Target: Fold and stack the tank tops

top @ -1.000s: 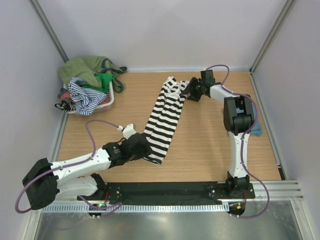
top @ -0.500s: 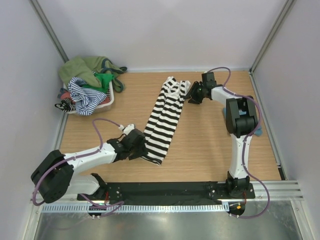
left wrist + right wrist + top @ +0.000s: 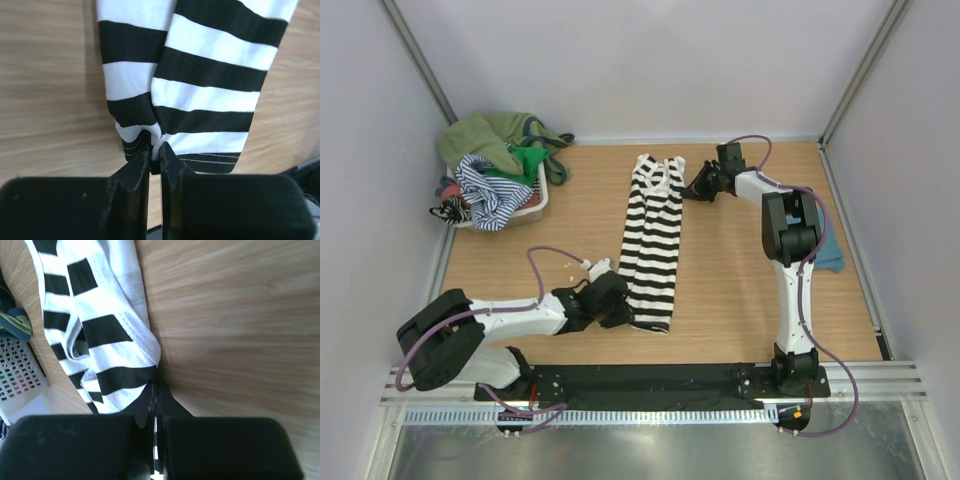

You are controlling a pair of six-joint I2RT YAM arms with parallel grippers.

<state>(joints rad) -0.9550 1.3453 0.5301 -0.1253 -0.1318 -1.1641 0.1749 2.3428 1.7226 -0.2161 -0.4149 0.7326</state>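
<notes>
The black-and-white striped cloth tank top (image 3: 655, 240) lies flat on the wooden desk (image 3: 740, 290), its long axis running from near edge to far edge between the two arms. The left claw (image 3: 155, 146) is clenched on the near hem corner, and the right claw (image 3: 155, 388) is clenched at the far shoulder edge, apparently pinching it. Each arm has one end, so the fold probably goes along that axis, end to end.

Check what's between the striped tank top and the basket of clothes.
Nothing. In the top view, only bare wooden table separates the striped tank top from the basket.
</notes>
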